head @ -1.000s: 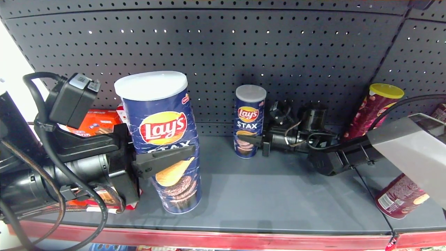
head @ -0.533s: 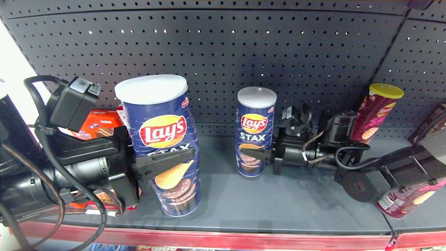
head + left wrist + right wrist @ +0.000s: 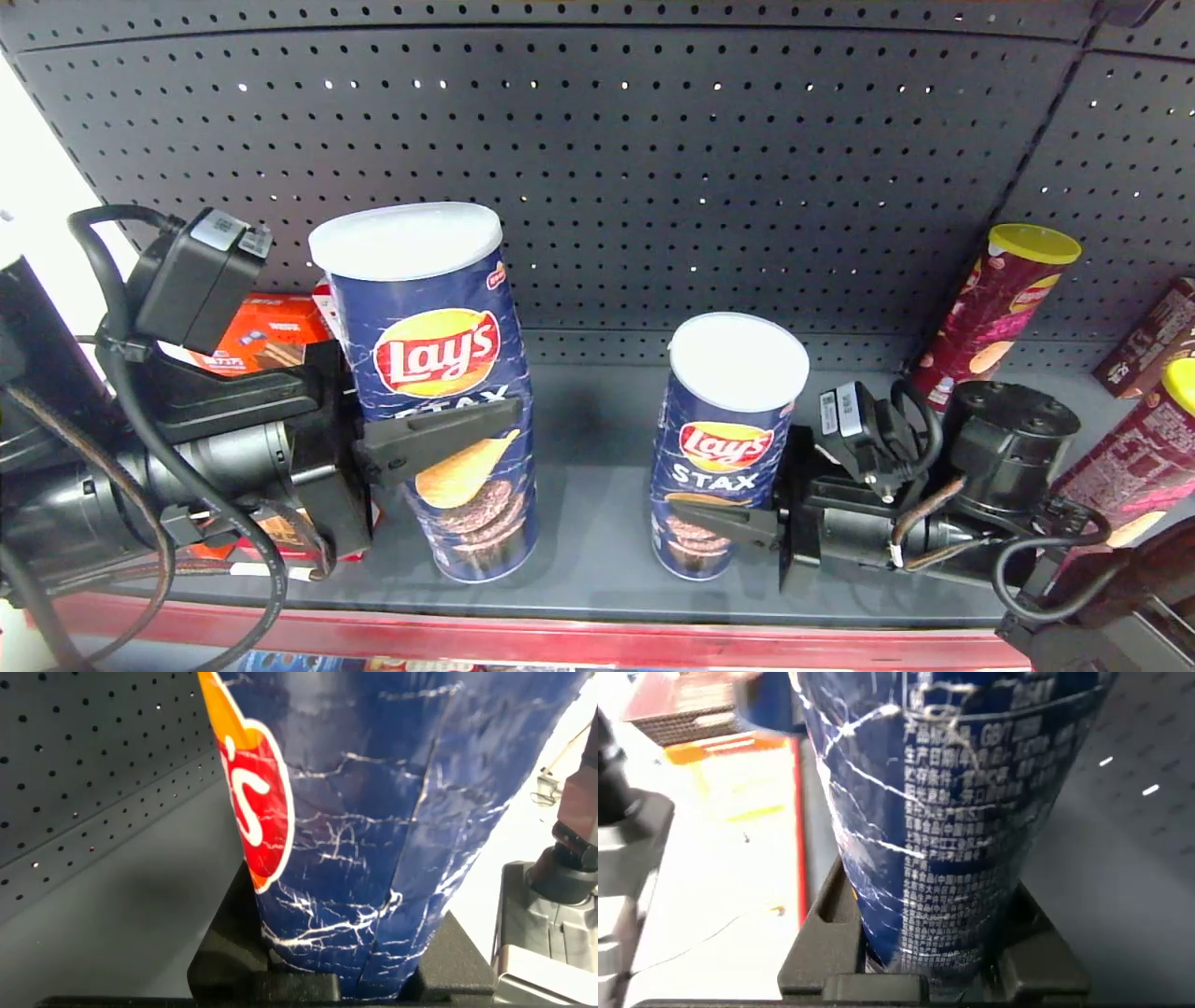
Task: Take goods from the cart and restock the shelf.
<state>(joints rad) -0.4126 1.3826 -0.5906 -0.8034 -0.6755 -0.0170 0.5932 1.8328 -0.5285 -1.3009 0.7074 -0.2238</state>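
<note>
While both arms work at the dark grey metal shelf [image 3: 597, 485], the left gripper [image 3: 448, 434] is clamped around the middle of a tall blue cardboard chip can with a white plastic lid [image 3: 420, 308], upright between its fingers. The right gripper [image 3: 719, 518] grips a second blue white-lidded can [image 3: 733, 411] low on its body. Both bases sit at or just above the deck, and the side grips likely keep the cans from tipping. A maroon yellow-lidded can [image 3: 1004, 308] leans beyond the right gripper.
</note>
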